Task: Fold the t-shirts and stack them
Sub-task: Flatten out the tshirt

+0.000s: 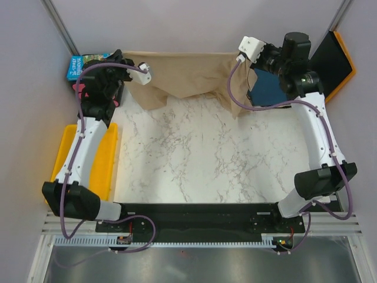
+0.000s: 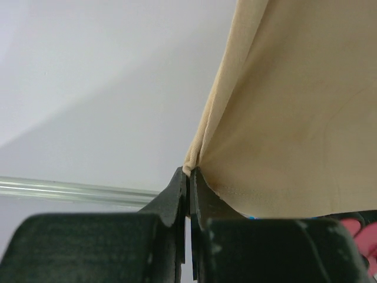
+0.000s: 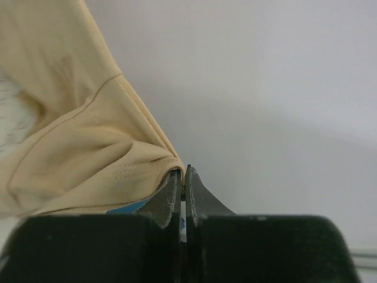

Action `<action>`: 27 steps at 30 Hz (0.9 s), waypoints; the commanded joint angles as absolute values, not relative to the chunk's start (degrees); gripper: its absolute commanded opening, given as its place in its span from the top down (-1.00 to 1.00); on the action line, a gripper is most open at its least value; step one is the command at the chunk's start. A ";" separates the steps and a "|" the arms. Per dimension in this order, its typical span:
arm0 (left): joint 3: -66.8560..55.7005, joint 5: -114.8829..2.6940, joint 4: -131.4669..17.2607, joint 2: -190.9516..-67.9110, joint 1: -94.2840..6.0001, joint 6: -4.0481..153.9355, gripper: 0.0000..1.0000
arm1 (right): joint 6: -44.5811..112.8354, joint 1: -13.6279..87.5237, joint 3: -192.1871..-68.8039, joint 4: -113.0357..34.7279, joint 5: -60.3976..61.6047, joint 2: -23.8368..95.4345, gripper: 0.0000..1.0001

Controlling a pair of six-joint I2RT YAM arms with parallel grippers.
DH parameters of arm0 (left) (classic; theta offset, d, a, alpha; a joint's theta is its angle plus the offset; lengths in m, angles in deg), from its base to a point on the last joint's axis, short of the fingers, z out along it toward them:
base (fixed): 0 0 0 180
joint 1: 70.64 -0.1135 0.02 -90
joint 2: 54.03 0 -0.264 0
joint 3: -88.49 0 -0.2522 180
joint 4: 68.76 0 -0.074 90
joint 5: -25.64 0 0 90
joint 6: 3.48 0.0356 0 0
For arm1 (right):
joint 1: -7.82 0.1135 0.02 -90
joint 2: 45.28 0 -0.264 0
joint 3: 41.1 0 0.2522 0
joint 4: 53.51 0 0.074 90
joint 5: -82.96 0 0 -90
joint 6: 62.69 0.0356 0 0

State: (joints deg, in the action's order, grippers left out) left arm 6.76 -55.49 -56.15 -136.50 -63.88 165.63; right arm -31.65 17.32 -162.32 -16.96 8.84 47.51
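The large plain tan-beige cloth t-shirt [image 1: 188,73] hangs stretched between the left end effector [image 2: 188,172] and the right end effector [image 3: 182,172]. Each is pinched tight on only a sliver of edge at its very tips. Pulling further apart could slip a corner free, dropping the cloth crumpled onto the marble-patterned surface [image 1: 194,153] below them.

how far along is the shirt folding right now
Early. No finished stack shows. In hand: the left gripper and right gripper are each shut on an edge of the tan t-shirt, holding it spread at the far side of the table. Still to do: lay it flat, fold it, stack it. A teal-blue shirt lies beneath the right arm; whether it is folded, I cannot tell.
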 commanded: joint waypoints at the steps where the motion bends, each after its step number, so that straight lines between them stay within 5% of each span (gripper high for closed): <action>1: 3.30 -50.82 -44.74 -127.86 -65.90 166.23 0.96 | -35.25 17.14 -169.47 17.59 20.82 49.19 1.00; 14: -3.38 -45.28 -24.06 -122.85 -65.63 173.00 0.96 | -43.70 27.93 -162.52 32.24 28.21 61.32 1.00; 27: -11.56 -48.36 -23.01 -120.03 -59.92 169.67 0.96 | -30.26 30.94 -161.29 3.25 20.66 74.59 1.00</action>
